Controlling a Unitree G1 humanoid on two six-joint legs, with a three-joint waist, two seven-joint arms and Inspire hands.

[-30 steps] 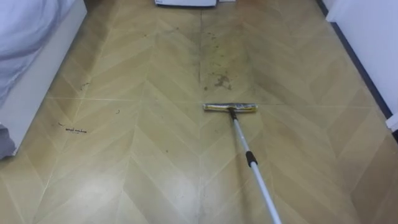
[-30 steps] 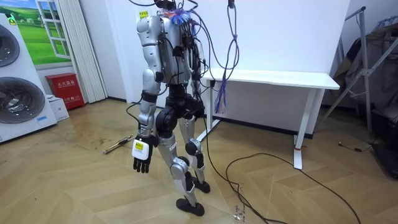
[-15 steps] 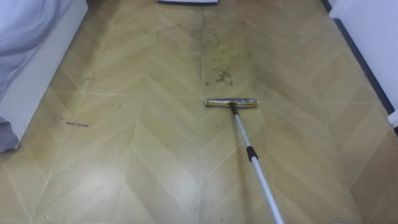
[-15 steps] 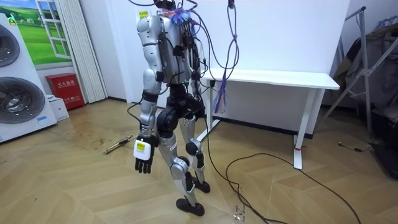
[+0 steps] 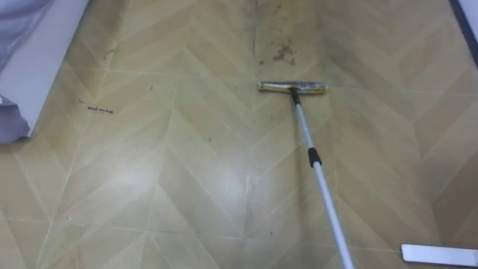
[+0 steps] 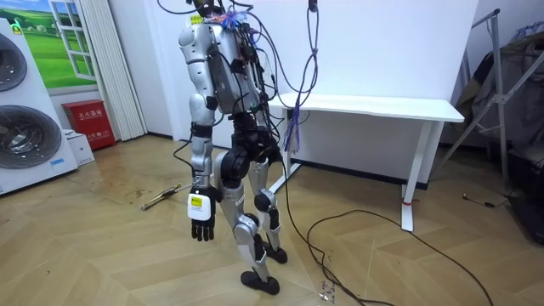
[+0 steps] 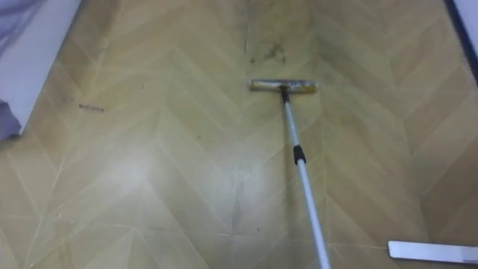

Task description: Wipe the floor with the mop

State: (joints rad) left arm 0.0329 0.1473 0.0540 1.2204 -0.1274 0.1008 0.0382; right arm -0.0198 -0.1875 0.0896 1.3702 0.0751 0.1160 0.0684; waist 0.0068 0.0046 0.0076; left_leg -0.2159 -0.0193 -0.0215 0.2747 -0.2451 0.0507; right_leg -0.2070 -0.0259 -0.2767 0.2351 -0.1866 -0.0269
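A lab-like room: 2 stacked washing machines point(image 6: 20, 141), white desk point(image 6: 382, 107), wood floor point(image 6: 102, 251).

Both eye views look steeply down, sharing floor point(image 5: 149, 187) and mop point(image 5: 314, 161); room view watches the robot from well off

Floor point(image 5: 149, 179) — tan chevron; mop point(image 5: 323, 183) — silver

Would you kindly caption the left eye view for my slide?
Mop head on the wooden floor, just short of a dirty patch.
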